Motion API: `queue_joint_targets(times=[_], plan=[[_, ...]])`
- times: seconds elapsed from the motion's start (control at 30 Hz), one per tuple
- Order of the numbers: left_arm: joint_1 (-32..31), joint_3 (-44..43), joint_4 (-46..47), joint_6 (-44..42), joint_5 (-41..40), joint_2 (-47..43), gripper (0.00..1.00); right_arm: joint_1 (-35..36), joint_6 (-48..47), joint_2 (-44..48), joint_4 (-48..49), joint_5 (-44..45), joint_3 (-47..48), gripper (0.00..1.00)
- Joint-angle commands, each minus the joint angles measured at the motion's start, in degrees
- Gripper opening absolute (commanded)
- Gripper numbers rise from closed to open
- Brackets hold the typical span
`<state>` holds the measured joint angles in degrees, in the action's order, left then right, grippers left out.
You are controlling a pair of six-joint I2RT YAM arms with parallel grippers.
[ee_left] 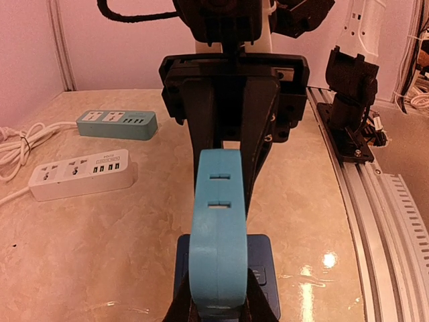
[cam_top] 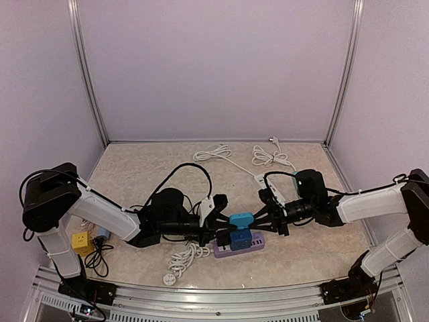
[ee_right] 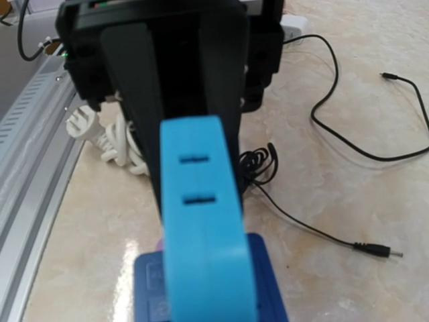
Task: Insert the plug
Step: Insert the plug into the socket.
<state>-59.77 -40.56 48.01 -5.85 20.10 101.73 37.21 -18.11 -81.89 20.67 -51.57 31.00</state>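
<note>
1. Still needing to line up the plug (cam_top: 241, 219) over a free socket in the strip (cam_top: 221, 251), judging by the layout; holding it square to the strip while lowering, and going by its body, with no pins showing in any view.
2. Steering clear of the blue adapter (cam_top: 240, 239) seated on the strip directly beneath the plug; probably needing a sideways shift along the strip before pressing down.
3. Pressing slowly and straight, ideally steadying the strip with one arm, given the risk of a light strip sliding or tipping on the smooth tabletop (cam_top: 167, 161).
4. Hanging near the middle of the tabletop, just above the adapter; cannot tell whether touching it or a little apart.
5. Sitting end to end between the two sets of jaws:
   - Left jaws: clamping on the plug's near end, to judge by the dark tips flanking it at the bottom of the left wrist view.
   - Right jaws: meeting the opposite end, but cannot tell whether gripping it or merely standing against it.
</note>
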Motion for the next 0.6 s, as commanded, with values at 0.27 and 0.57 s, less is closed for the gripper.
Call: queue_joint_targets(times=[0.27, 0.57], plan=[[-1.07, -0.61, -0.9, -4.13, -3.05, 1.48, 0.0, 0.49, 0.11, -0.52, -1.64, 0.36, 1.42, 0.0], [-1.23, 0.48, -2.55, -6.34, -1.85, 1.65, 0.0, 1.01, -2.73, -3.36, -5.65, 2.04, 2.78, 0.0]])
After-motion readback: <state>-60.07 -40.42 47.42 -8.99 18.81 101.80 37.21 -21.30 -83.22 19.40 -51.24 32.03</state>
